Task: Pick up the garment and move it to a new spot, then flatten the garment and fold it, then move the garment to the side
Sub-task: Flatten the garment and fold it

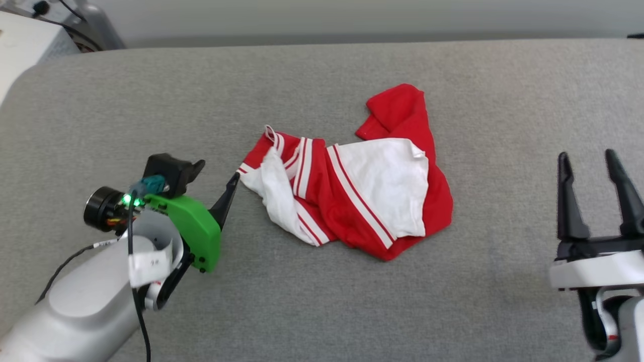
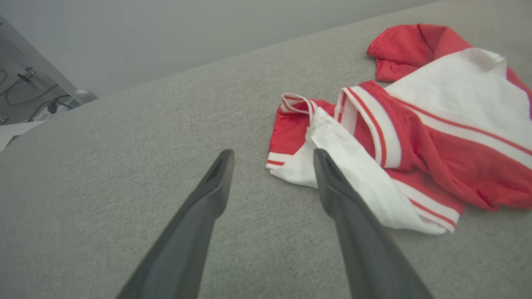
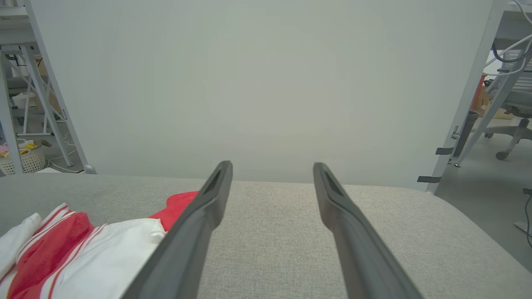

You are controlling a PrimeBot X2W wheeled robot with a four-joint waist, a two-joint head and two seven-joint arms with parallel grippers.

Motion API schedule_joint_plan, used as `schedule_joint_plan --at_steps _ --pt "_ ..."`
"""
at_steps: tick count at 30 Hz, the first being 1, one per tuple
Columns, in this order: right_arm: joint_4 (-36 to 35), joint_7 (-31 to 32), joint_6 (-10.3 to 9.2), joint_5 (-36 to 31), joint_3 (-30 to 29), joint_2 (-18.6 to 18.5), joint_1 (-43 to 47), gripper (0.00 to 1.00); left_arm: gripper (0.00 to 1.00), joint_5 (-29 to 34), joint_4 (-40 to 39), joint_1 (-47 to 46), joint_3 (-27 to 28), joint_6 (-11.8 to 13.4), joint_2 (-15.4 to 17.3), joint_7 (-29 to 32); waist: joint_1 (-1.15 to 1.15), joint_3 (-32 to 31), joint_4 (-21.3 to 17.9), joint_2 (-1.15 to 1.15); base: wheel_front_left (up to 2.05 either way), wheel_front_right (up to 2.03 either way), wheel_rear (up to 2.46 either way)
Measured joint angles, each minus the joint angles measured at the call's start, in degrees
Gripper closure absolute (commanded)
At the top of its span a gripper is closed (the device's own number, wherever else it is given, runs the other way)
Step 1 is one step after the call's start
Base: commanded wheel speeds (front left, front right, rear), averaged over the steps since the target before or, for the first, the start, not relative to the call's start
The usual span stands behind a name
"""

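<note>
Garment (image 1: 352, 193) crumpled, long axis left-right, red corner pointing away.

At the lower left of the head view, the left forearm (image 1: 75, 301) is a smooth silver-grey shell. A white label (image 1: 151, 261) with small print wraps its end, and a black cable (image 1: 137, 306) runs along it. Beyond sits a bright green plate (image 1: 193, 229) with dark screws. Beside the plate are a black cylinder (image 1: 99, 208), a lit green lamp (image 1: 126, 199), a teal plug (image 1: 151, 185) and thin red and yellow wires (image 1: 113, 221). The left tool (image 2: 273, 155) has two long, dark, tapered fingers. The right tool (image 1: 587, 155), at the lower right, has matching fingers on a black base above a white housing (image 1: 593, 269).
</note>
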Motion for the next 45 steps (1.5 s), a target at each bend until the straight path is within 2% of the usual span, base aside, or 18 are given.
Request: schedule_joint_plan --at_steps 4,9,14,18,22,29,33,37,45 --pt "-1.46 0.00 0.00 0.02 -0.43 -3.60 -2.45 0.00 0.00 0.16 -2.90 4.26 3.34 5.56 0.33 -7.33 0.00 -1.64 1.99 0.00 0.00 0.00 0.00" --pt "-1.49 0.01 0.00 1.08 1.74 -9.98 -8.39 0.00 0.00 4.12 -7.24 9.92 10.77 12.37 -0.48 -9.47 0.00 -3.01 4.63 0.00 0.00 0.00 0.00" --pt "1.00 -0.04 0.00 3.23 8.55 -17.13 -14.42 0.00 0.00 12.48 -12.07 17.64 21.32 15.44 -4.24 -9.49 0.00 -3.46 6.81 0.00 0.00 0.00 0.00" --pt "5.47 1.99 0.00 7.00 18.41 -23.70 -19.23 0.00 0.00 18.55 -14.52 24.80 27.93 16.16 -8.46 -9.48 0.00 -3.47 8.20 0.00 0.00 0.00 0.00" --pt "6.54 12.98 0.00 14.61 29.32 -29.60 -26.02 0.00 0.00 24.19 -16.26 30.09 34.08 15.48 -13.58 -9.49 0.00 -2.85 9.11 0.00 0.00 0.00 0.00" --pt "6.24 35.28 0.01 28.08 45.96 -38.29 -35.00 0.00 0.00 31.01 -15.95 33.75 41.06 10.38 -21.11 -9.48 0.00 -0.65 10.37 0.00 0.00 0.00 0.00" --pt "6.77 46.60 0.00 34.83 51.77 -40.81 -37.91 0.00 0.00 34.09 -15.38 33.83 43.79 7.38 -24.72 -9.49 0.00 0.94 11.33 0.00 0.00 0.00 0.00" --pt "8.45 52.34 0.00 36.98 55.81 -41.76 -41.14 0.00 0.00 37.02 -15.08 33.65 45.67 4.83 -27.74 -9.48 0.00 2.81 12.37 0.00 0.00 0.00 0.00" --pt "17.07 52.33 0.00 37.13 63.94 -38.93 -46.07 0.00 0.00 41.70 -13.84 31.94 49.07 0.29 -32.70 -9.48 0.00 7.63 14.51 0.00 0.00 0.00 0.00"
